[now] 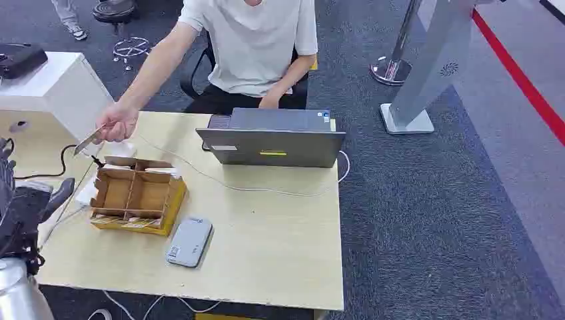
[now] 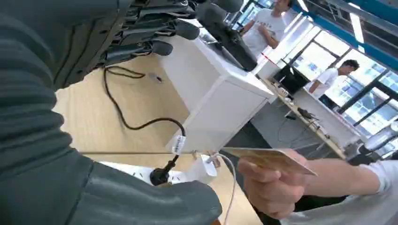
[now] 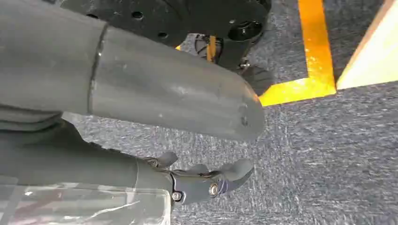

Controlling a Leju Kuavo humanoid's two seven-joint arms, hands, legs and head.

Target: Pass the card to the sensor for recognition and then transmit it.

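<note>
A person's hand (image 1: pixel 118 123) holds a thin tan card (image 1: pixel 88 140) out over the table's far left corner, above a black plug and cable. In the left wrist view the card (image 2: pixel 270 159) is pinched in that person's fingers, a short way off from my hand. My left hand (image 1: pixel 23 207) hovers at the table's left edge, near the card, with fingers (image 2: pixel 155 28) and thumb apart and nothing in it. The grey sensor (image 1: pixel 190 241) lies flat near the table's front edge. My right hand (image 3: pixel 206 180) hangs empty over blue carpet, its thumb apart from the fingers.
A divided cardboard box (image 1: pixel 136 195) stands between my left hand and the sensor. A grey laptop (image 1: pixel 273 139) sits at the table's back, the seated person behind it. Cables cross the wooden table (image 1: pixel 280 240). A white cabinet (image 1: pixel 53 83) stands at the far left.
</note>
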